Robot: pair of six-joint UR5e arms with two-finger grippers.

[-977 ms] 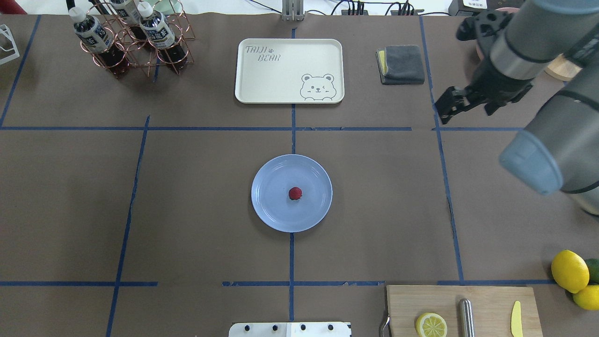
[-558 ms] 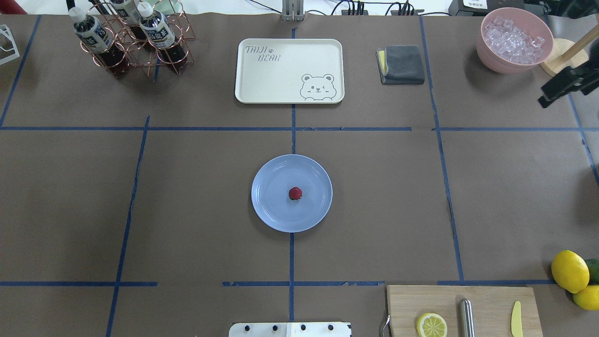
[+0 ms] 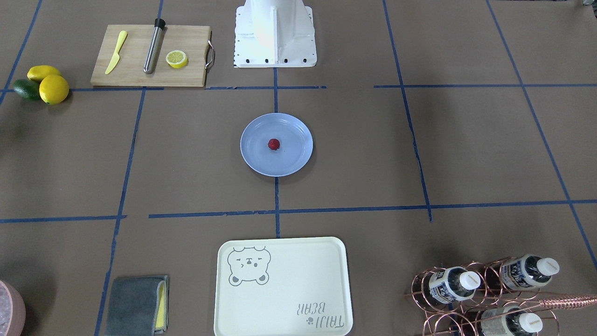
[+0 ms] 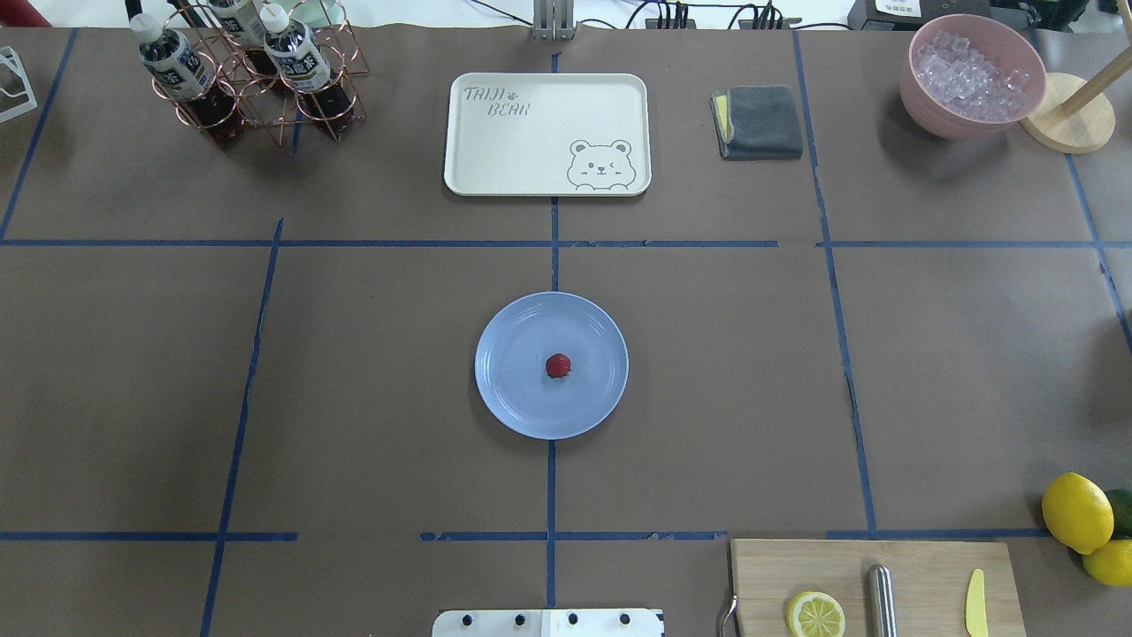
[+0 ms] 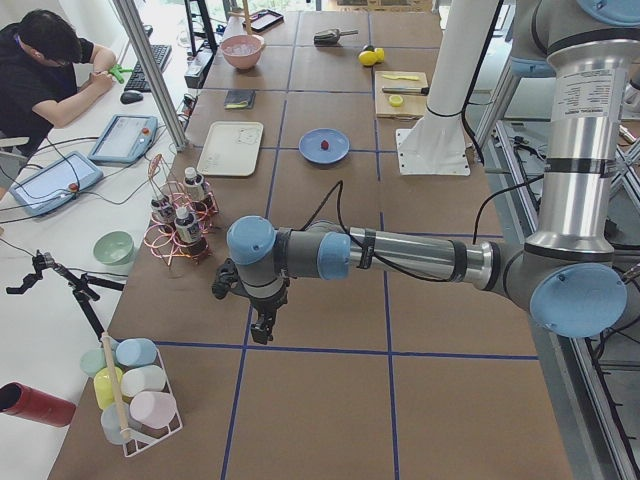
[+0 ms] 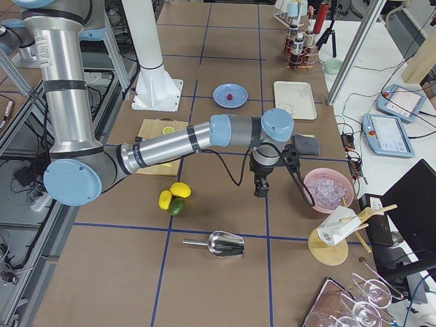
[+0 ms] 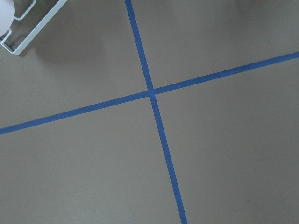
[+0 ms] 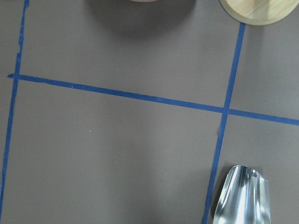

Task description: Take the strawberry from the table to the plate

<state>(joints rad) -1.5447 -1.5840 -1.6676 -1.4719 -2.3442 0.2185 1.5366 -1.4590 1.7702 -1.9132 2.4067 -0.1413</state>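
Observation:
The small dark-red strawberry [image 4: 558, 365] [image 3: 274, 144] lies near the middle of the light blue plate [image 4: 513, 372] [image 3: 294, 149], which rests on the brown-paper table [image 4: 707, 354]. Neither arm shows in the overhead or front views. In the exterior left view my left gripper [image 5: 262, 330] hangs over the table end, near the bottle rack and far from the plate [image 5: 340, 150]. In the exterior right view my right gripper [image 6: 259, 191] points down beside the pink bowl, far from the plate [image 6: 221, 97]. Both are open. Both wrist views show taped paper, with parts of other things at the edges.
A cream bear tray [image 4: 546, 133], grey cloth [image 4: 759, 121], pink ice bowl [image 4: 971, 75] and bottle rack [image 4: 252, 75] line the far side. A cutting board [image 4: 875, 588], lemons [image 4: 1076, 511] and a metal scoop [image 6: 219, 243] sit toward my right. A person [image 5: 40, 70] sits beside the table.
My right arm has swung out of the overhead view to the right, uncovering the pink ice bowl. The strawberry and plate have not moved.

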